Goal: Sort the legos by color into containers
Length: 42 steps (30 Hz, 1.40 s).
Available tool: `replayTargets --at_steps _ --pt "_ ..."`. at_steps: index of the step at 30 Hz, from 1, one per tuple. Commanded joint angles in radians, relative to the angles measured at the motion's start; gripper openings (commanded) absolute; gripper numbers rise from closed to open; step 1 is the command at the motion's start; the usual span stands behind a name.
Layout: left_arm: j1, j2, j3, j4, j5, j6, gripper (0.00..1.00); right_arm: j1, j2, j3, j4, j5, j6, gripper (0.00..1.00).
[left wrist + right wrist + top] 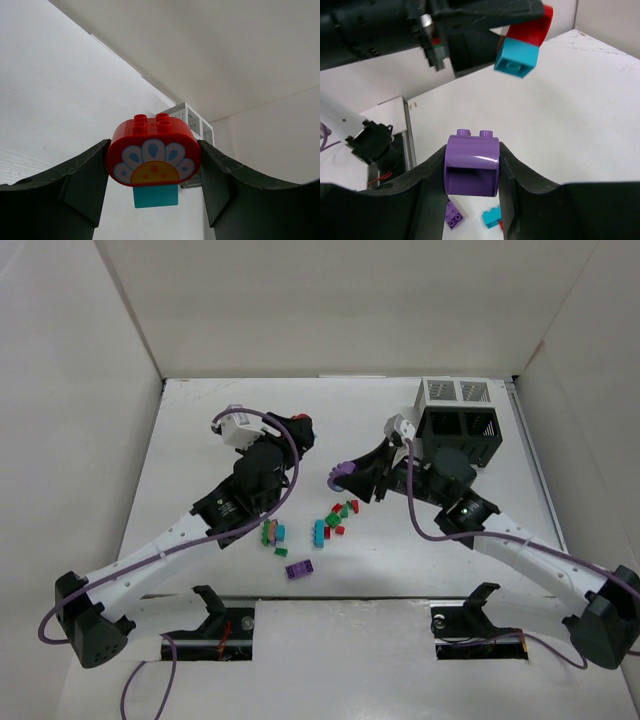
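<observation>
Gripping a purple brick (471, 172), the right gripper (472, 159) faces the left gripper (154, 162) clamping a red brick (153, 145).

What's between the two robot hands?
Nothing: in the top view, just bare table between the left hand and the right hand.

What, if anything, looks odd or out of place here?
The left hand holds a red rounded plastic brick with a flower print, and a small teal plastic brick is stuck to its underside. Two colours joined in one grip looks odd for sorting by colour.
</observation>
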Motion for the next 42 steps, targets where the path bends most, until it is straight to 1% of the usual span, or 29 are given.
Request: replayTargets --at_steps 1,5,6,8,9,10,11,12,13,14,16,17,18,19,20,21,22,24,27,28,29,31,33,36,38,40,42 --pt "0.033 0.008 0.054 0.014 -0.008 0.020 0.30 0.010 -0.100 -0.031 -0.009 0.036 0.022 0.00" --pt "0.042 0.028 0.054 0.005 -0.008 0.059 0.30 -0.023 -0.163 -0.033 -0.113 0.235 0.013 0.00" --pt "0.042 0.028 0.063 0.005 0.015 0.081 0.32 -0.038 -0.176 -0.024 -0.169 0.340 0.013 0.00" --pt "0.056 0.042 0.075 -0.024 0.036 0.092 0.32 -0.104 -0.161 0.019 -0.233 0.439 0.013 0.00" --pt "0.079 0.056 0.075 -0.024 0.064 0.134 0.34 -0.129 -0.147 0.041 -0.298 0.482 0.013 0.00" --pt "0.095 0.065 0.075 -0.024 0.149 0.135 0.34 -0.184 -0.130 0.089 -0.326 0.543 0.013 0.00" --pt "0.120 0.091 0.086 -0.035 0.201 0.135 0.34 -0.213 -0.110 0.113 -0.349 0.562 0.013 0.00" --pt "0.175 0.105 0.086 -0.023 0.264 0.151 0.34 -0.244 -0.067 0.137 -0.384 0.577 0.013 0.00" --pt "0.203 0.120 0.077 -0.012 0.385 0.174 0.32 -0.273 -0.043 0.162 -0.398 0.587 0.013 0.00" --pt "0.227 0.134 0.068 0.002 0.436 0.185 0.32 -0.330 -0.013 0.215 -0.412 0.605 0.013 0.00" --pt "0.279 0.172 0.048 0.048 0.560 0.217 0.32 -0.380 0.092 0.281 -0.470 0.648 0.013 0.00" --pt "0.280 0.185 0.048 0.057 0.576 0.246 0.32 -0.431 0.137 0.364 -0.495 0.660 0.013 0.00" --pt "0.280 0.197 0.048 0.057 0.585 0.266 0.32 -0.453 0.183 0.410 -0.521 0.674 0.013 0.00" --pt "0.280 0.220 0.048 0.057 0.585 0.276 0.32 -0.470 0.279 0.458 -0.571 0.686 0.000 0.00" --pt "0.280 0.231 0.060 0.057 0.601 0.287 0.32 -0.482 0.325 0.501 -0.586 0.726 0.000 0.00" --pt "0.280 0.241 0.060 0.057 0.601 0.302 0.32 -0.493 0.370 0.582 -0.596 0.751 0.000 0.00" --pt "0.280 0.251 0.060 0.057 0.601 0.314 0.32 -0.502 0.446 0.617 -0.596 0.772 -0.018 0.00" --pt "0.280 0.265 0.069 0.068 0.612 0.342 0.32 -0.511 0.516 0.712 -0.581 0.833 -0.029 0.00" --pt "0.280 0.274 0.060 0.112 0.634 0.374 0.32 -0.520 0.652 0.814 -0.592 0.884 -0.038 0.00" --pt "0.280 0.274 0.051 0.113 0.635 0.374 0.32 -0.532 0.686 0.885 -0.602 0.884 -0.038 0.00" --pt "0.280 0.274 0.051 0.123 0.635 0.386 0.32 -0.546 0.747 0.916 -0.603 0.895 -0.038 0.00" --pt "0.280 0.274 0.051 0.123 0.635 0.412 0.32 -0.555 0.801 1.008 -0.641 0.895 -0.038 0.00" --pt "0.280 0.274 0.060 0.123 0.635 0.438 0.34 -0.566 0.862 1.044 -0.641 0.895 -0.038 0.00" --pt "0.280 0.274 0.078 0.113 0.635 0.457 0.34 -0.591 0.930 1.098 -0.630 0.895 -0.038 0.00" --pt "0.280 0.283 0.087 0.113 0.635 0.457 0.34 -0.617 0.953 1.119 -0.639 0.866 -0.038 0.04" --pt "0.280 0.283 0.087 0.113 0.635 0.457 0.34 -0.626 0.976 1.130 -0.629 0.834 -0.038 0.11" --pt "0.280 0.292 0.087 0.122 0.644 0.457 0.34 -0.626 0.985 1.141 -0.629 0.809 -0.038 0.15"
